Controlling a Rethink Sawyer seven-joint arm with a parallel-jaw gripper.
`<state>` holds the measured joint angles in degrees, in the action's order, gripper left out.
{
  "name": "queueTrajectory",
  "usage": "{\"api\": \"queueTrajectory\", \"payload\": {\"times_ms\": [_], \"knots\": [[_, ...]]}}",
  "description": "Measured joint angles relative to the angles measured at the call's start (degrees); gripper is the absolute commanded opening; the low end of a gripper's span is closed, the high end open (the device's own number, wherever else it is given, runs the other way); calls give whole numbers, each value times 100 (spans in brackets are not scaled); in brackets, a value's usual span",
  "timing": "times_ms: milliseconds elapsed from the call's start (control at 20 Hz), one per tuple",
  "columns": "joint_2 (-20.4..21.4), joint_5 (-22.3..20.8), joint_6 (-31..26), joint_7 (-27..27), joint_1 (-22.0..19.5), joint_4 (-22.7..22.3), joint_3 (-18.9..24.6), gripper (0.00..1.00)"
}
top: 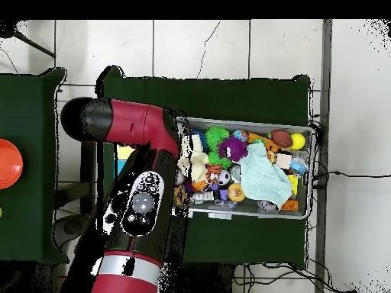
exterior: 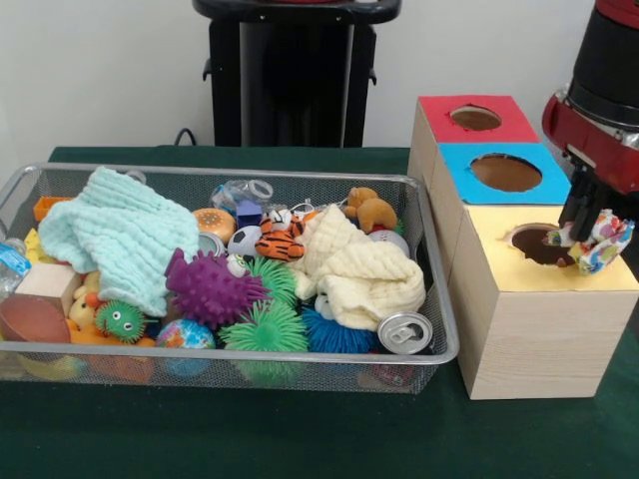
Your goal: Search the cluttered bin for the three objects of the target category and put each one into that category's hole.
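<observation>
My gripper (exterior: 591, 238) hangs at the right over the yellow-topped box (exterior: 559, 274), just right of its round hole (exterior: 534, 244). It is shut on a small multicoloured patterned soft item (exterior: 607, 245) that dangles beside the hole's edge. The wire mesh bin (exterior: 439, 299) on the left holds a heap of toys: a mint cloth (exterior: 115, 235), a pale yellow cloth (exterior: 359, 269), a purple spiky ball (exterior: 210, 289), green spiky balls (exterior: 265, 329), a tiger toy (exterior: 280, 239) and a can (exterior: 404, 332). In the overhead view the arm (top: 141, 198) covers the gripper and the boxes.
Behind the yellow box stand a blue-topped box (exterior: 504, 172) and a red-topped box (exterior: 474, 118), each with a hole. The bin (top: 244, 126) lies on green cloth right of the arm in the overhead view. An orange disc (top: 6, 162) sits at the overhead's left edge.
</observation>
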<state>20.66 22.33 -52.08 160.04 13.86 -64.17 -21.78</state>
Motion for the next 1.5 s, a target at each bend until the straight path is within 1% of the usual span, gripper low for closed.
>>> {"api": "queueTrajectory", "payload": {"times_ms": [400,850,1250,1500], "knots": [[211,-30,0,0,-189,-269,68,0],[349,-101,1,0,-438,-511,307,0],[354,-152,1,0,-450,-565,362,0],[431,-163,1,0,-436,-645,426,0]]}}
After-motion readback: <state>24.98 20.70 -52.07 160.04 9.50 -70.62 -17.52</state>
